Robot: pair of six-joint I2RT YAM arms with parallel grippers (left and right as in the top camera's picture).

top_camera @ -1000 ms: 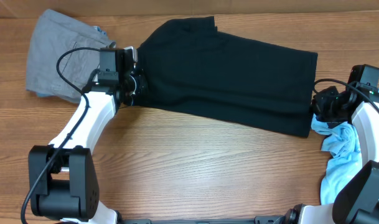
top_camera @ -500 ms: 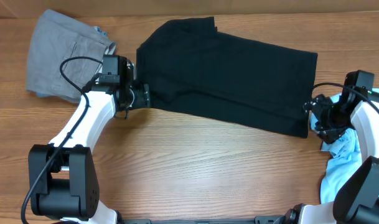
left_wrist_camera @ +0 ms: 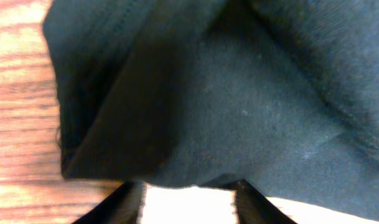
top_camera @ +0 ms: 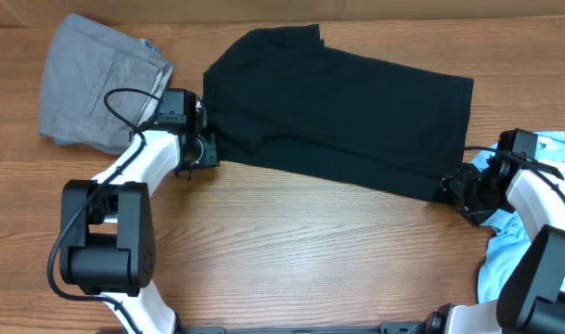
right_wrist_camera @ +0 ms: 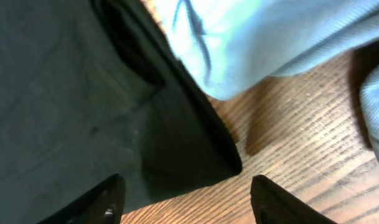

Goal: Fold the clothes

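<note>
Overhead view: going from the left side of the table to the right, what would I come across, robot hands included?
gray garment → left hand → black garment → right hand → light blue cloth

Wooden table point(top_camera: 291, 250): black garment point(top_camera: 347, 111) centre, grey garment point(top_camera: 92, 83) left, light-blue cloth point(top_camera: 495, 264) right.

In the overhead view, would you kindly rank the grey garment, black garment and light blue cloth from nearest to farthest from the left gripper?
From the left gripper:
1. Black garment, at its fingertips, centre.
2. Grey garment, upper left of the view.
3. Light blue cloth, far right edge.
</note>
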